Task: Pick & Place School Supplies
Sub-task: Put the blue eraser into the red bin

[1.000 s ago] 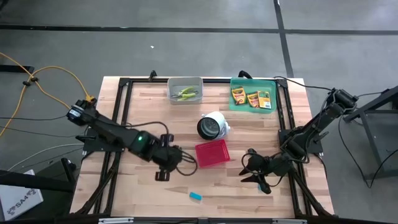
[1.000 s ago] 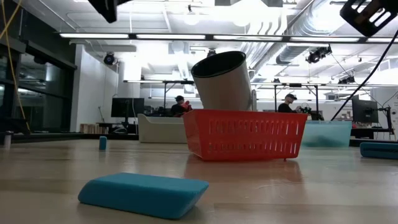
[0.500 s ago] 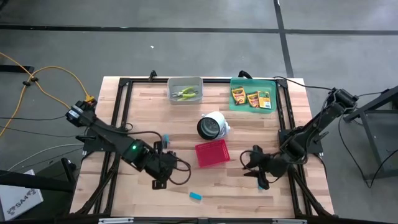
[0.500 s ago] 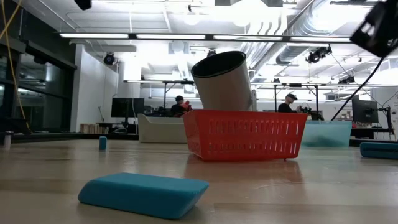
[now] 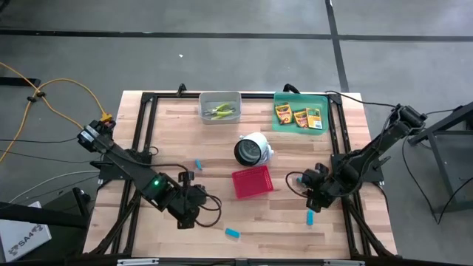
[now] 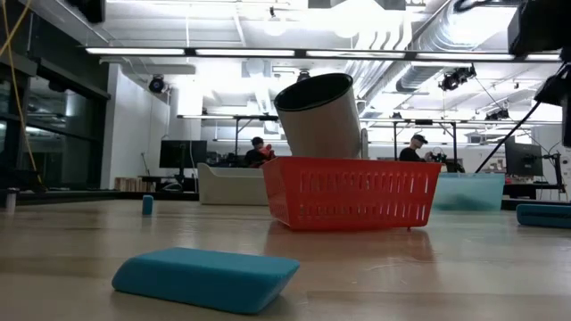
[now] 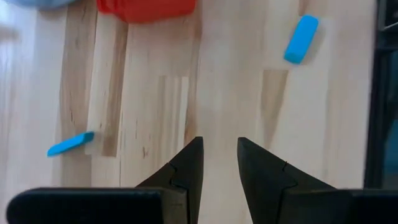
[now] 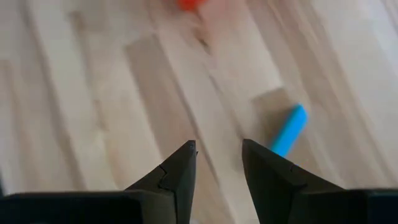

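Observation:
Light-blue blocks lie flat on the wooden table: one (image 5: 198, 164) left of the red basket, one (image 5: 232, 233) near the front edge, one (image 5: 309, 216) and one (image 5: 299, 179) on the right. Three crayon boxes (image 5: 298, 116) lie in the green tray. Plier-like tools (image 5: 221, 111) lie in the grey bin. My left gripper (image 5: 194, 213) hovers open over bare wood between two blocks (image 7: 301, 38) (image 7: 70, 143). My right gripper (image 5: 312, 191) hovers open, with a block (image 8: 288, 130) just beyond one finger.
The red basket (image 5: 252, 182) stands mid-table with a white cylinder (image 5: 253, 148) lying behind it. The grey bin (image 5: 220, 99) and green tray (image 5: 279, 100) sit at the far edge. A black frame (image 5: 140, 133) runs along the table's sides.
My left gripper has drawn back toward the table's near left, sinking a little, and uncovered the block left of the basket. My right gripper has moved toward the far edge and tipped steeply downward, uncovering the block near the front right. No object has moved.

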Robot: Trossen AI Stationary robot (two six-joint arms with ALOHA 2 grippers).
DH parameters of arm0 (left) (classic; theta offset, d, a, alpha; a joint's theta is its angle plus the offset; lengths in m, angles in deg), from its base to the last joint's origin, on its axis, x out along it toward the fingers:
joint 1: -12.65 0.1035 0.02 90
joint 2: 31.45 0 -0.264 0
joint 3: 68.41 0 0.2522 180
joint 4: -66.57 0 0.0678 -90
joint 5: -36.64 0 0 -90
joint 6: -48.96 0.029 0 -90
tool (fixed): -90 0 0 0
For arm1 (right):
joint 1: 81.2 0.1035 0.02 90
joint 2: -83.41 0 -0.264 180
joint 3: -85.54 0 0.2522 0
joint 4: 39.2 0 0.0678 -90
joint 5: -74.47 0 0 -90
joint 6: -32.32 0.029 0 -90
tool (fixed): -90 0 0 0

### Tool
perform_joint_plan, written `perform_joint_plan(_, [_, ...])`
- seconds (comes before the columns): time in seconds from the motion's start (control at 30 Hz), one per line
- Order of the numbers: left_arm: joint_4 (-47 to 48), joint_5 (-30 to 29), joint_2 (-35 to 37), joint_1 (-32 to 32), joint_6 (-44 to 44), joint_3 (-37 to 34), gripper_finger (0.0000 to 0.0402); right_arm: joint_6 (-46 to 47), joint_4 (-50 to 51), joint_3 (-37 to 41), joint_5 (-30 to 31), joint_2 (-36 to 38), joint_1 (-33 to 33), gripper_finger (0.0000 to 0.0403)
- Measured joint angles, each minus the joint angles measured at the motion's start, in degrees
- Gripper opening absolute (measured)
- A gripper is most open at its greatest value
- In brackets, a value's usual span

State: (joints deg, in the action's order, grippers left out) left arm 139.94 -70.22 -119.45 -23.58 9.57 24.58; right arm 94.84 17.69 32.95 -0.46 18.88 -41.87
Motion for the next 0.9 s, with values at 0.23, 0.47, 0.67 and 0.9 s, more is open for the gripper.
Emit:
perform_joint_plan(0.23, [0.0,0.0,0.0,0.0,-4.2,-6.5,0.0092,0.4,5.9,0.0,-0.6,-0.1,-4.5,0.0122])
perform_joint_plan(0.47, [0.0,0.6,0.0,0.0,-7.2,-11.4,0.0092,0.4,7.4,0.0,-0.6,-1.1,-8.3,0.0122])
perform_joint_plan(0.67, [-0.1,0.6,0.0,0.0,-7.9,-12.8,0.0092,0.5,7.3,0.0,-2.1,-6.5,-9.5,0.0122])
perform_joint_plan(0.9, [-0.3,0.6,0.0,0.0,-7.8,-12.8,0.0092,3.5,6.7,0.0,-4.3,-12.1,-9.5,0.0122])
